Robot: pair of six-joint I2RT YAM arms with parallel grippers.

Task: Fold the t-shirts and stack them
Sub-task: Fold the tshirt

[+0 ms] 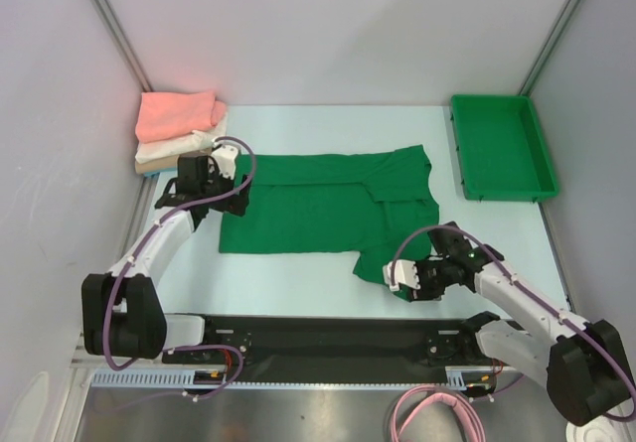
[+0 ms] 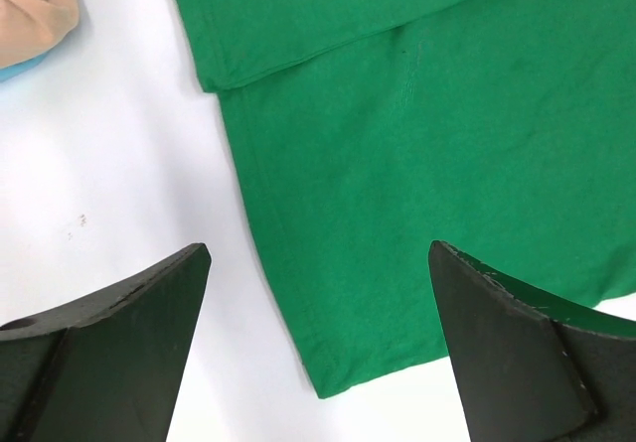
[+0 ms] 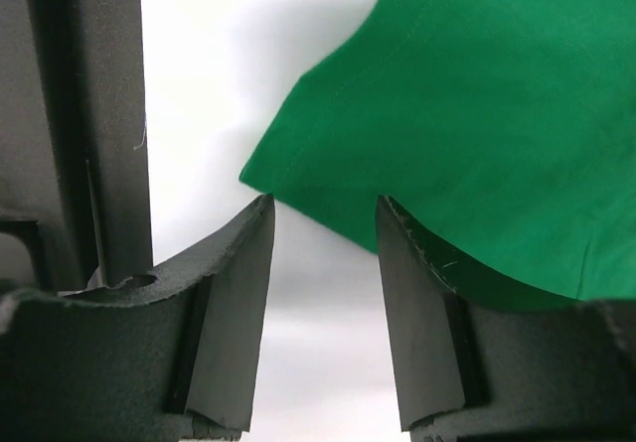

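A plain dark green t-shirt (image 1: 318, 204) lies in the middle of the table, its back side already folded over, sleeve included. Folded t-shirts are stacked at the back left: salmon pink (image 1: 179, 114) on white (image 1: 174, 149) on tan (image 1: 149, 167). My left gripper (image 1: 231, 202) hovers wide open over the green shirt's left edge. In the left wrist view the green shirt (image 2: 417, 164) shows one corner between the spread fingers of the left gripper (image 2: 318, 251). My right gripper (image 3: 323, 204) is open at the front sleeve of the green shirt (image 3: 477, 114), with nothing between its pads.
A rigid green plastic bin (image 1: 502, 147) stands at the back right. Grey walls close in the table on the left, back and right. The tan folded shirt (image 2: 30, 5) shows at the top left of the left wrist view.
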